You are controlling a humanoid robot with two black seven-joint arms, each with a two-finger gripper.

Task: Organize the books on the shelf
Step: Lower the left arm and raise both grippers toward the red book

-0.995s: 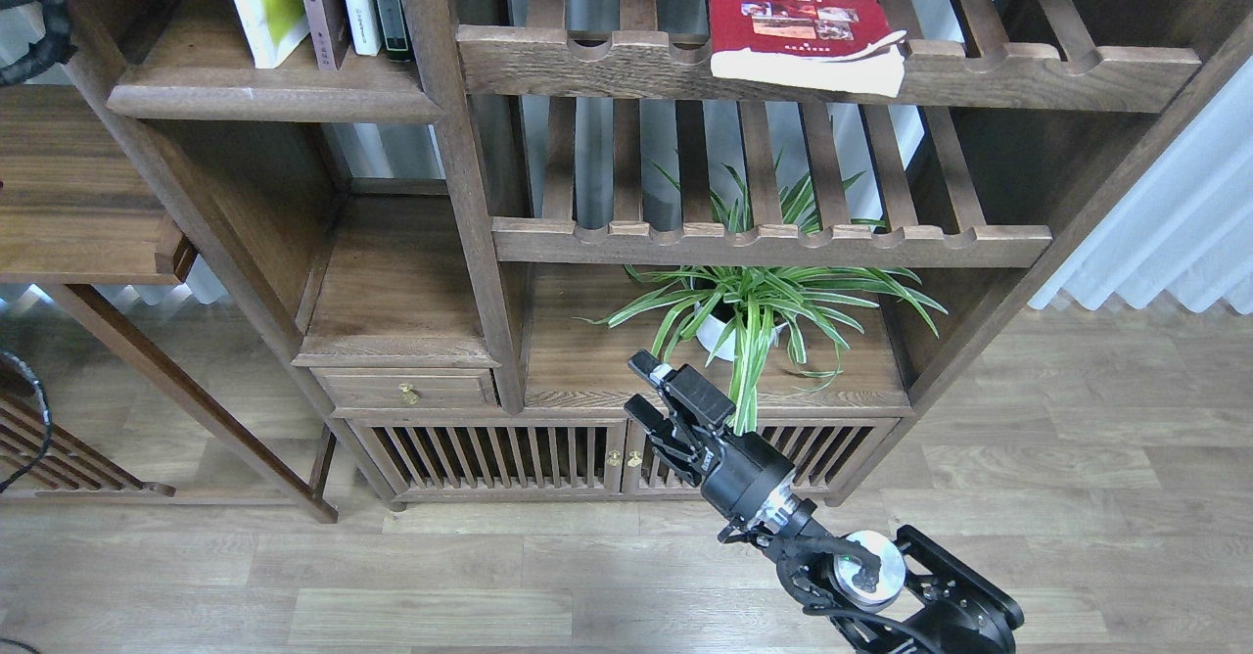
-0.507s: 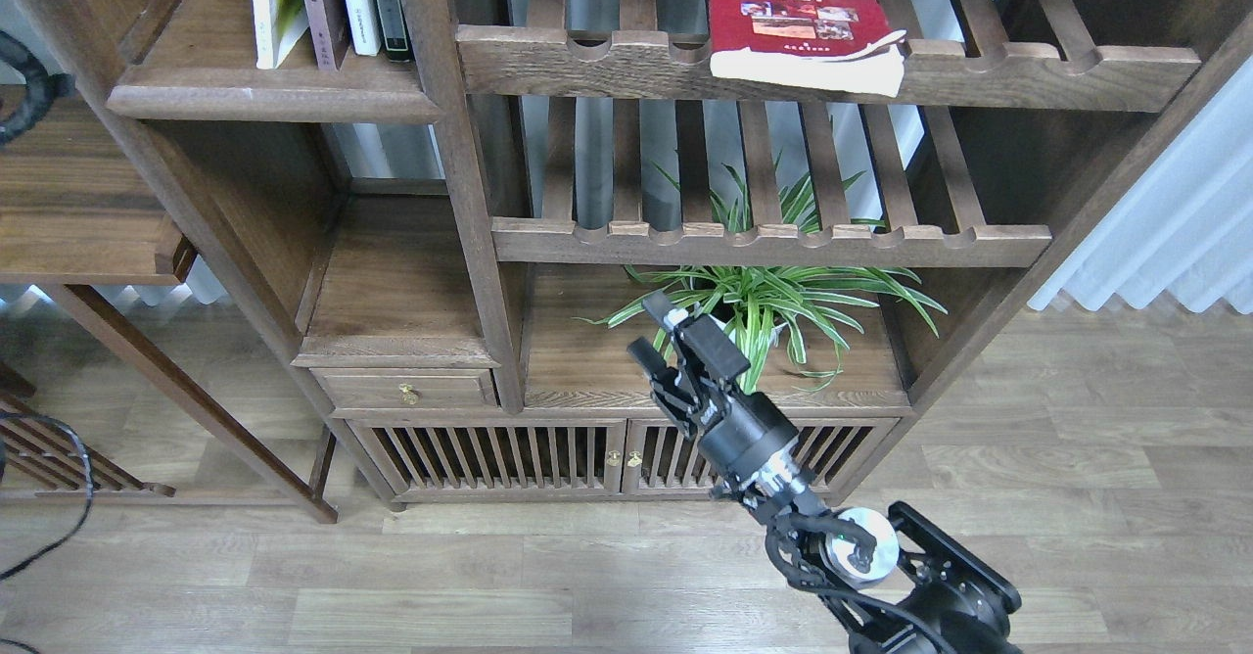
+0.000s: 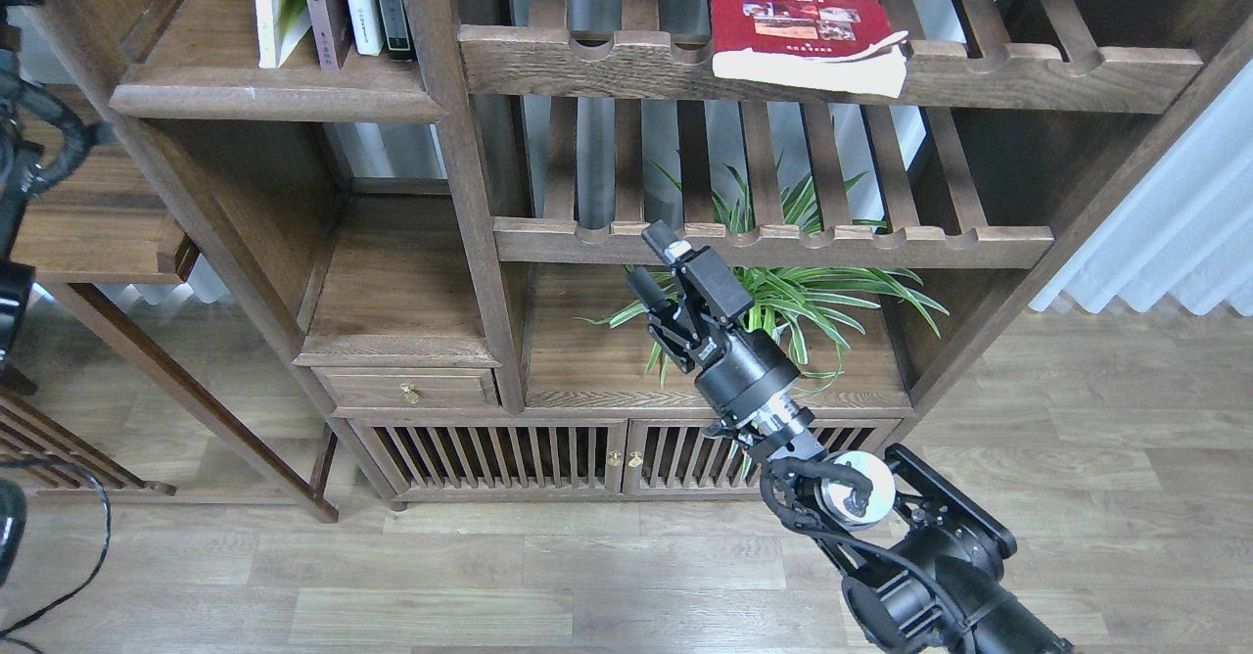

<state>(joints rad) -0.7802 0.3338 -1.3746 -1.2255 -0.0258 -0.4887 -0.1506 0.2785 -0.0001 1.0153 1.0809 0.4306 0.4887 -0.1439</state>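
The red book with small photos (image 3: 798, 8) lies flat on the top slatted rack, its pages hanging over the front rail. The yellow-green book with a white border (image 3: 275, 3) and the dark maroon book (image 3: 322, 3) stand upright with other books on the solid shelf (image 3: 264, 101) at upper left. My right gripper (image 3: 653, 260) is open and empty. It is in front of the lower slatted rack's rail, well below the red book. Only a black part of my left arm (image 3: 24, 160) shows at the left edge; its gripper is out of view.
A spider plant in a white pot (image 3: 783, 297) stands right behind the right gripper. The lower slatted rack (image 3: 783, 243) runs just above the gripper. A cabinet with slatted doors (image 3: 509, 453) is below. A side table (image 3: 88, 223) stands at left, a white curtain (image 3: 1175, 233) at right.
My right gripper has risen from the cabinet front up to the lower rack's rail. The yellow-green book went from leaning to upright. My left arm has moved level along the left edge.
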